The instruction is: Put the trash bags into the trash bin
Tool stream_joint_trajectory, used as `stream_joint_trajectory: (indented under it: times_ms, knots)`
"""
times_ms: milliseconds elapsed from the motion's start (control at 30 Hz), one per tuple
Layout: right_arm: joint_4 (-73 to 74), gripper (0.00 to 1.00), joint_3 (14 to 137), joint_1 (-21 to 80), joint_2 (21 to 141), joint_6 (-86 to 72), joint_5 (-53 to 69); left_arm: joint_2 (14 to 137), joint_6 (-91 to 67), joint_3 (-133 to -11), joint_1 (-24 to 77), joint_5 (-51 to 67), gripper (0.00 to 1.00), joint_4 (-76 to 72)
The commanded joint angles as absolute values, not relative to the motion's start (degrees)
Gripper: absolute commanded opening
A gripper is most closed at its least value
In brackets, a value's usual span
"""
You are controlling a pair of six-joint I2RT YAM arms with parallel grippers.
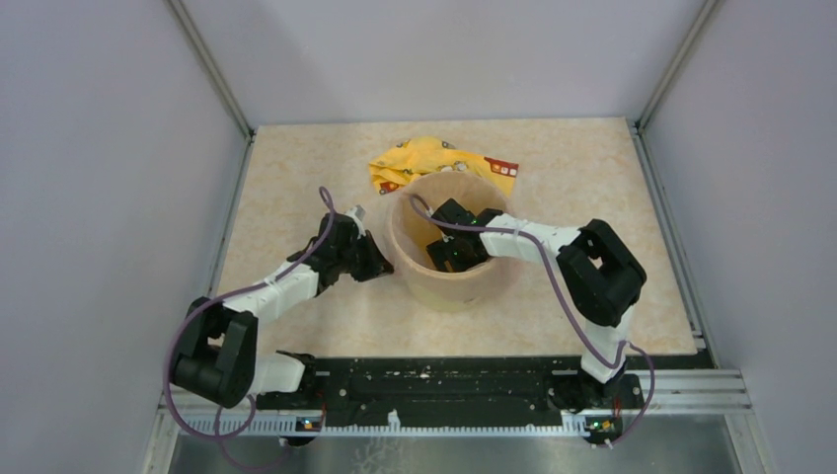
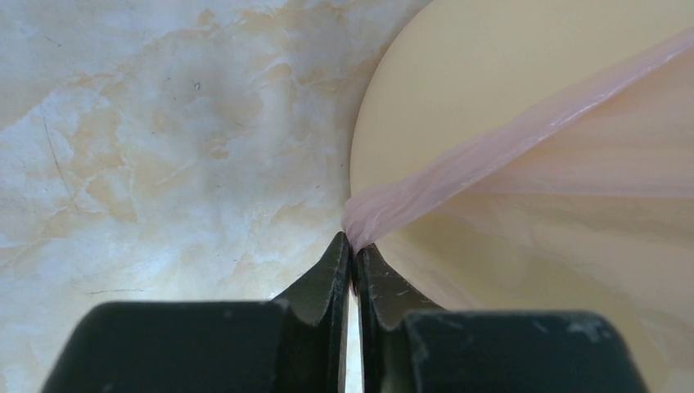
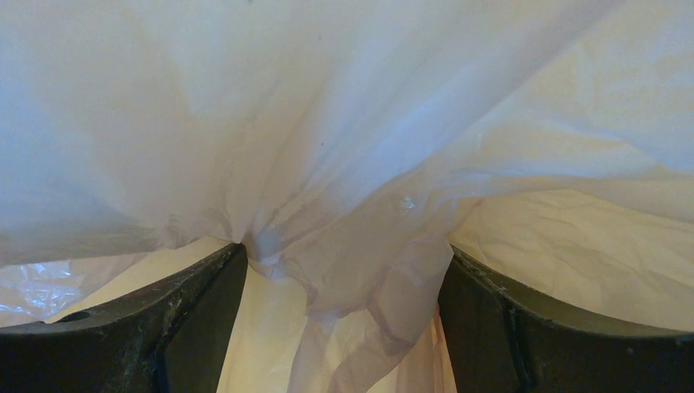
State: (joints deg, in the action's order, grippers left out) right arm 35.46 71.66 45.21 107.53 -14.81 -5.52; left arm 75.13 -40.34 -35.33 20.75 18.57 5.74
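Presently we list: left gripper [image 2: 353, 244] pinching bag [image 2: 507, 135] beside bin [image 2: 475, 57]; right gripper [image 3: 344, 250] spread wide (bag draped between), down inside bin.

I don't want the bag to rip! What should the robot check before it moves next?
1. Left jaws pinch the trash bag by its edge: ok.
2. Right jaws open, down inside the trash bin: ok.
3. Trash bin standing upright: ok.
4. Bag spread all round the rim: cannot tell.
5. Crumpled yellow wrapper outside the bin: ok.
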Motion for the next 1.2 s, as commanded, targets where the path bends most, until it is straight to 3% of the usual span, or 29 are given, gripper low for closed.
stream_joint_trajectory:
  times_ms: [0, 733, 800, 1167]
  knots:
    - [33.82, 0.82, 69.05, 45.35, 110.46, -15.72, -6.0, 73.35, -39.24, -35.9, 21.01, 18.22, 0.13, 5.45]
    - [43.55, 0.89, 77.6, 48.87, 102.17, -17.0, -9.98, 72.77, -38.01, -36.95, 21.85, 17.28, 0.17, 6.47]
    - [44.08, 0.98, 77.52, 48.87, 101.45, -17.36, -10.7, 72.33, -37.99, -36.96, 21.87, 17.16, 0.19, 6.77]
    - [45.77, 0.99, 77.01, 48.3, 95.8, -18.07, -11.44, 67.98, -37.17, -39.71, 21.84, 14.52, 0.36, 11.49]
